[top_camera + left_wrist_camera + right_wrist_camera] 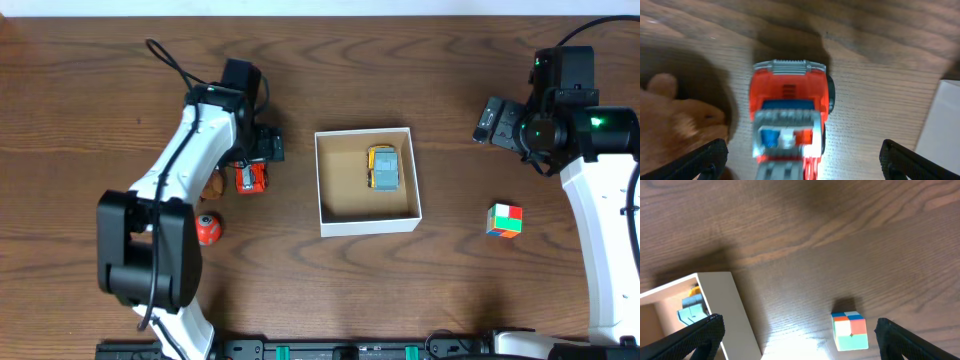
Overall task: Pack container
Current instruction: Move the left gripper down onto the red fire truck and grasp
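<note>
While the left gripper [801, 159] hangs over the red truck [790, 110] left of the container [368, 223], its jaws stand wide. Right gripper [799, 336], right of the container: jaws equally wide.

Left arm [175, 165] comes up from the near edge of the table [80, 100] and leans in toward the middle. The left gripper [802, 156] points down, jaws spread wide and gripping nothing. Right arm [600, 200] runs along the right edge, and the right gripper [800, 332] is wide open too.
</note>
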Robot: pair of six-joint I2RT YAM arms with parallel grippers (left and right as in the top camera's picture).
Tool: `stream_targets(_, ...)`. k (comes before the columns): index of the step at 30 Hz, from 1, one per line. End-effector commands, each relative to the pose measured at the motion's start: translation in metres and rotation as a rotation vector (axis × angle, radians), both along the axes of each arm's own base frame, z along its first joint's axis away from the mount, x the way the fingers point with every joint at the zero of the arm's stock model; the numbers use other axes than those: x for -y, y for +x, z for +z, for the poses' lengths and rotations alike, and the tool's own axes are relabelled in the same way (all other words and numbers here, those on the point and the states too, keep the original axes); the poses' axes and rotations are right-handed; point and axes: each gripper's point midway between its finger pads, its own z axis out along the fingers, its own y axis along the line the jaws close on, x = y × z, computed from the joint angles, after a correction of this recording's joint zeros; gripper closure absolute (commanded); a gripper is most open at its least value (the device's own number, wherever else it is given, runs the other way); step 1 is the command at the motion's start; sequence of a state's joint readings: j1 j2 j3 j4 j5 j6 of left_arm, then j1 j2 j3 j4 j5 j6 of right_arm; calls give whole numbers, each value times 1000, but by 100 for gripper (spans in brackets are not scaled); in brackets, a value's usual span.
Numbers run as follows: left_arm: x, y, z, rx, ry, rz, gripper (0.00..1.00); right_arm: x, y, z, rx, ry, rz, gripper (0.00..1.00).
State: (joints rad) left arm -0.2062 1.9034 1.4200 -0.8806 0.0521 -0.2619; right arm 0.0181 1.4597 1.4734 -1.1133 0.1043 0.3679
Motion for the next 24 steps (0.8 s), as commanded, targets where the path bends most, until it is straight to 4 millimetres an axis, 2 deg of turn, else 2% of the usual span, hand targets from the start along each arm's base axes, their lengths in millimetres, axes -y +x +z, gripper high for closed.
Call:
stream_targets(1,-1,3,-11,-26,4,7,2,1,-1,-3,-18,-10,23,1)
stream_targets(6,-2,0,-25,-63,12,7,2,1,-1,-3,-19,-13,29,1)
stream_targets(12,-2,0,-27,-65,12,6,0,1,-2,-4,-25,-13,29,1)
stream_targets(14,-2,0,-27,-66,13,7,8,1,-4,-4,-30,-13,29,1)
stream_targets(18,-2,0,-27,-67,12,7,33,2,-5,-5,-36,-16,28,1)
stream_targets(21,-2,-2,-27,-71,13,7,39,2,-5,-5,-38,-17,27,1)
stream_targets(24,-2,-3,-27,-75,14,7,40,2,-5,-5,-38,-17,28,1)
